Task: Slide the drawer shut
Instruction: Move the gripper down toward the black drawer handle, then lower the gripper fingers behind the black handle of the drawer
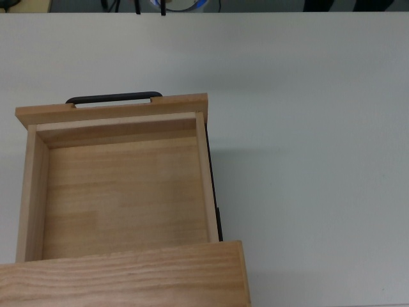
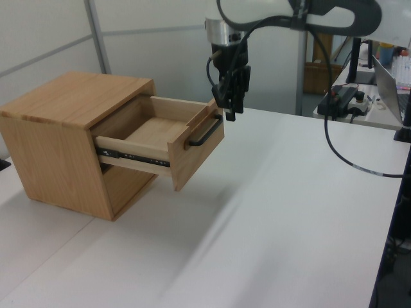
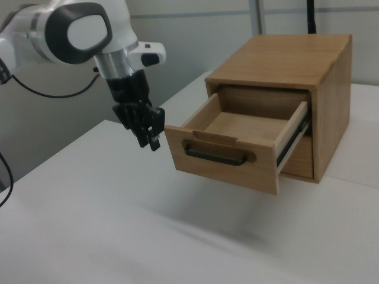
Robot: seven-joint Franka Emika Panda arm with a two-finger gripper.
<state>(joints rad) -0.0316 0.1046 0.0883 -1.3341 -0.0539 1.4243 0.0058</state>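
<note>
The drawer [image 3: 237, 155] stands pulled out of the cabinet [image 3: 284, 59], the gripper [image 3: 149, 142] at its 9 o'clock in the right view, its fingers are parted

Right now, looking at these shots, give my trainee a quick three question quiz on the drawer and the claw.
1. True or false: the drawer is fully shut.
2. In the right view, the claw is: A) inside the drawer, B) beside the front panel, on the right view's left, C) on the cabinet top.
3. What colour is the handle?

Key: 1 false, it stands pulled out. 2 B. 3 black.
</note>
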